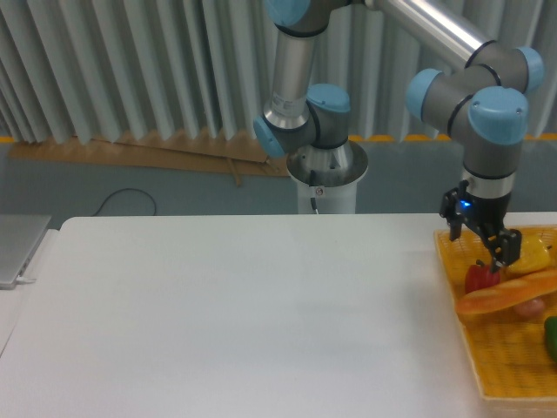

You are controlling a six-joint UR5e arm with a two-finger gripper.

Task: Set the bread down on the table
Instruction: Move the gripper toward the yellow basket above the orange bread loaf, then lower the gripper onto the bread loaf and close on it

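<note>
The bread [505,293], a long orange-tan loaf, lies slantwise in the yellow woven basket [500,366] at the right edge. My gripper [499,258] hangs over the basket's back part, well above the red pepper [479,279] and the bread. Nothing is held between its fingers, and they are fully open. The white table [226,322] spreads to the left of the basket.
A yellow pepper [534,255] sits behind the bread, a green vegetable [551,338] at the basket's right side. A grey laptop-like slab [17,248] lies at the table's far left. The arm's base [326,165] stands behind the table's middle.
</note>
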